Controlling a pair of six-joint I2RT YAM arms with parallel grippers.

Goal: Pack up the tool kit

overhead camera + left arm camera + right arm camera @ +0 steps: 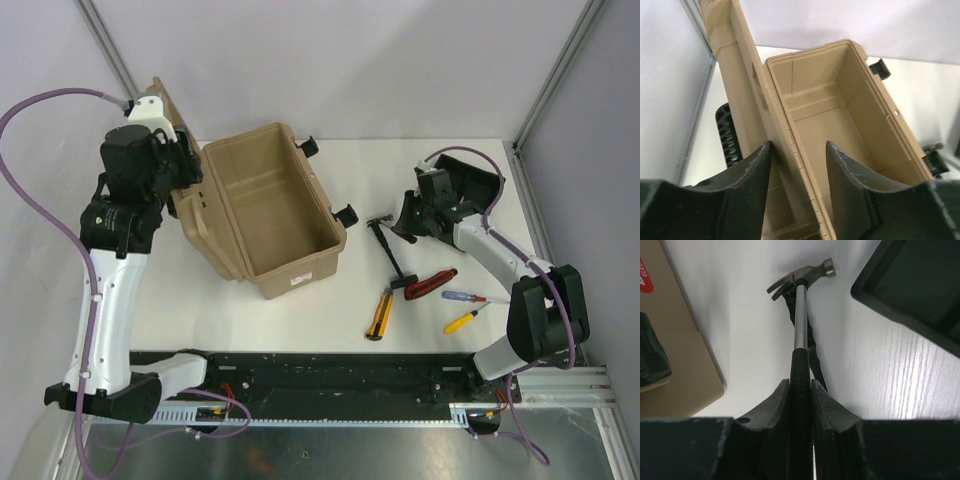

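Note:
The tan toolbox (270,215) stands open and empty at centre-left, its lid (170,110) raised on the left side. It also shows in the left wrist view (840,110). My left gripper (186,175) is part open, and in the left wrist view (797,150) its jaws straddle the wall of the raised lid (732,75). My right gripper (407,228) is shut on the black grip of the hammer (801,325). The hammer's head points away and casts a shadow on the table. The hammer (392,255) lies right of the toolbox in the top view.
Red-handled pliers (430,283), a yellow-black utility knife (380,315), a red-blue screwdriver (465,297) and a yellow screwdriver (465,320) lie at the front right. A black tray (470,185) sits behind the right gripper and also shows in the right wrist view (910,285). A black latch (345,213) sticks out of the toolbox's right end.

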